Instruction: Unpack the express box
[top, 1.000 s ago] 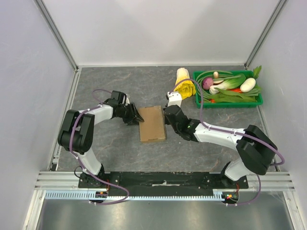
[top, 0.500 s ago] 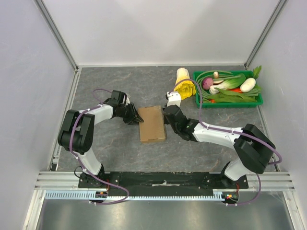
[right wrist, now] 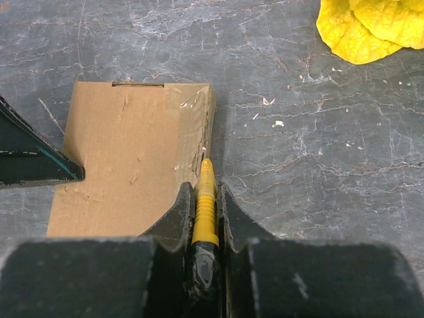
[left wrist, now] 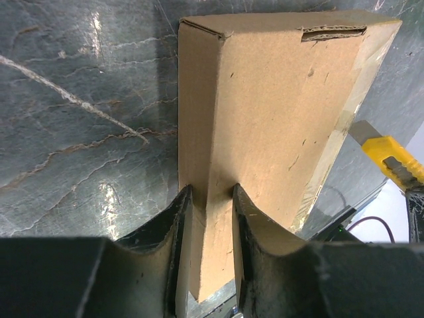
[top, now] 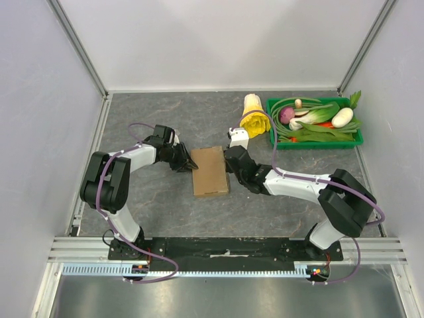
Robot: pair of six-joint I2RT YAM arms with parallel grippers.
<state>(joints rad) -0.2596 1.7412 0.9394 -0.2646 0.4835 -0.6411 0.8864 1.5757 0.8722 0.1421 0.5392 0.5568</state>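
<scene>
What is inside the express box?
The express box is closed, so its contents are hidden. The left gripper clamps its edge; the right gripper holds a yellow cutter beside it.

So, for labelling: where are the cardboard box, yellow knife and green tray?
Flat brown cardboard box (top: 211, 171), top view, lid centre.
Yellow utility knife (right wrist: 204, 200), right wrist view, handle.
Green plastic tray (top: 317, 143), top view, near rim.

One express box (top: 211, 171); one yellow cutter (right wrist: 205, 205); one green tray (top: 318, 143); one yellow cabbage (top: 254, 117).
</scene>
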